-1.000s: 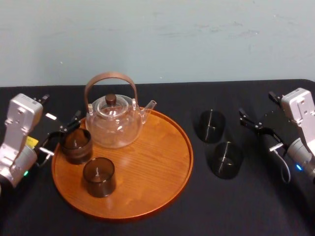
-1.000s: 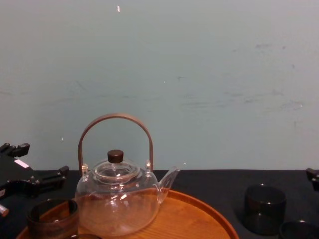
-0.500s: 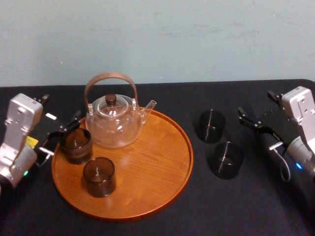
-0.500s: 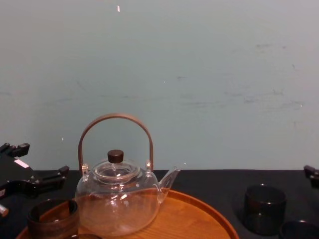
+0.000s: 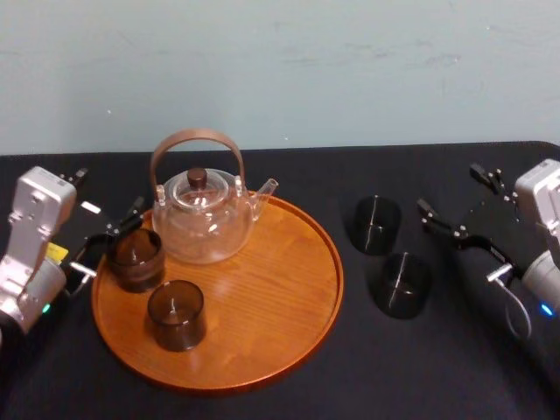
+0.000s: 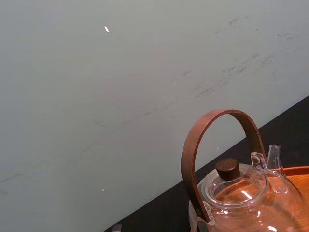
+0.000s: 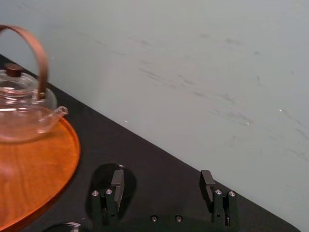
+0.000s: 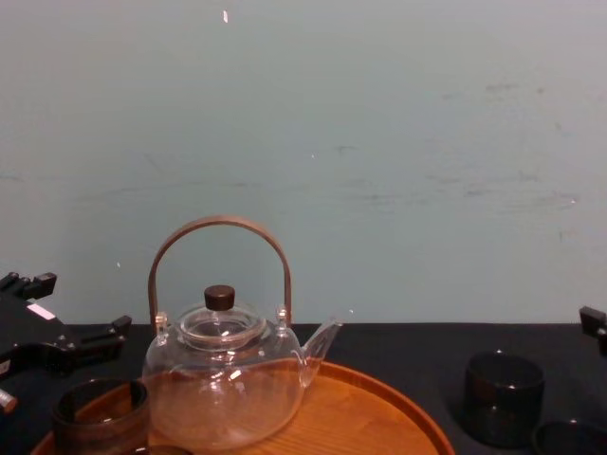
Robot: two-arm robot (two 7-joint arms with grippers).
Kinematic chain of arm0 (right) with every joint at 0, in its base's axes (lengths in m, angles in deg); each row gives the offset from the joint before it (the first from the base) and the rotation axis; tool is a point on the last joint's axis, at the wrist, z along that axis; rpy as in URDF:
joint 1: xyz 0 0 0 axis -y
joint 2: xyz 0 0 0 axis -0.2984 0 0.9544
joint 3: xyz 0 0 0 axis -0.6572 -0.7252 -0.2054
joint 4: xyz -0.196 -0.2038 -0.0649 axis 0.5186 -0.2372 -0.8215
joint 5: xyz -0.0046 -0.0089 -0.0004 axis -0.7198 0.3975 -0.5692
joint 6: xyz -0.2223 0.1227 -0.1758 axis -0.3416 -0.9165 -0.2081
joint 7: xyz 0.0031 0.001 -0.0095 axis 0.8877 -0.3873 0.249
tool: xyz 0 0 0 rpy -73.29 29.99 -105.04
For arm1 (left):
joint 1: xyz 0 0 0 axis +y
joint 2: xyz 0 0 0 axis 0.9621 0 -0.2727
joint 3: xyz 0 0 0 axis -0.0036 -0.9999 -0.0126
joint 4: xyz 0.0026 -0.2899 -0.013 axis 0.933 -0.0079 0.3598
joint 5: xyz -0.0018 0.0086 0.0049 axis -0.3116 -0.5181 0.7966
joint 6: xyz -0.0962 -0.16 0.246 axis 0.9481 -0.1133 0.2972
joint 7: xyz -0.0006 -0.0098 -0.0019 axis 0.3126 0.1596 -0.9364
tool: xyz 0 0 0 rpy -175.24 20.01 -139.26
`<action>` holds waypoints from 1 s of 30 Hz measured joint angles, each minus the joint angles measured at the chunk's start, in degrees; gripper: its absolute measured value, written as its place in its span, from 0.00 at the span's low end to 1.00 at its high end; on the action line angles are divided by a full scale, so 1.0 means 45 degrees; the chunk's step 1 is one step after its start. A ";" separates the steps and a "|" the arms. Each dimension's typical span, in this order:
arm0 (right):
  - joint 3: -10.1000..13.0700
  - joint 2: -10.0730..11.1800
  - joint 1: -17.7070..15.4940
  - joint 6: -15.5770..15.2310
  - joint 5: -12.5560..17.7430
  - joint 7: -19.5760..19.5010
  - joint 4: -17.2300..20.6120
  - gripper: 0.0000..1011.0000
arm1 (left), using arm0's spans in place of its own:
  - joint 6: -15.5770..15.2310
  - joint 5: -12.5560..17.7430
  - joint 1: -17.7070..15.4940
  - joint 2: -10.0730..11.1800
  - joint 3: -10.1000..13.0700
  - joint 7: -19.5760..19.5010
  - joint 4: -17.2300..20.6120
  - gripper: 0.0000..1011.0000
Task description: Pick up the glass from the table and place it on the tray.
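Right pincer (image 5: pixel 447 187) has edged left, jaws wide, holding nothing. Near glass (image 5: pixel 402 283) and far glass (image 5: pixel 376 224) stand on the bench (image 5: pixel 394 376), right of the tray (image 5: pixel 289 289). Left pincer (image 5: pixel 109 238) sits wide at the tray's left edge.

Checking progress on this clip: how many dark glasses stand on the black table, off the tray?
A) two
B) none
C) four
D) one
A: a far glass and a near glass stand on the black table right of the tray, near the open right gripper; two more glasses sit on the tray by the teapot.
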 joint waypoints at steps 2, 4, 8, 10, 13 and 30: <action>0.0093 0.0144 -0.0332 -0.0049 -0.0030 0.0042 0.0436 0.99 | 0.0000 0.0000 0.0000 0.0000 0.0000 0.0000 0.0000 0.99; 0.0174 0.0242 -0.0606 -0.0079 -0.0059 0.0083 0.0767 0.99 | 0.0000 -0.0001 0.0000 0.0000 -0.0001 0.0000 0.0000 0.99; 0.0319 0.0343 -0.1114 -0.0099 -0.0060 0.0149 0.1273 0.99 | 0.0000 0.0000 0.0000 0.0000 -0.0001 0.0000 -0.0001 0.99; 0.0370 0.0368 -0.1332 -0.0098 -0.0046 0.0182 0.1464 0.99 | 0.0000 0.0000 0.0000 0.0000 -0.0001 0.0000 0.0000 0.99; 0.0443 0.0405 -0.1763 -0.0094 -0.0038 0.0232 0.1805 0.99 | 0.0000 0.0000 0.0001 0.0000 0.0000 0.0000 0.0000 0.99; 0.0633 0.0138 -0.2882 -0.0137 -0.0159 0.0714 0.2340 0.99 | 0.0000 0.0000 0.0001 0.0000 0.0000 0.0000 0.0000 0.99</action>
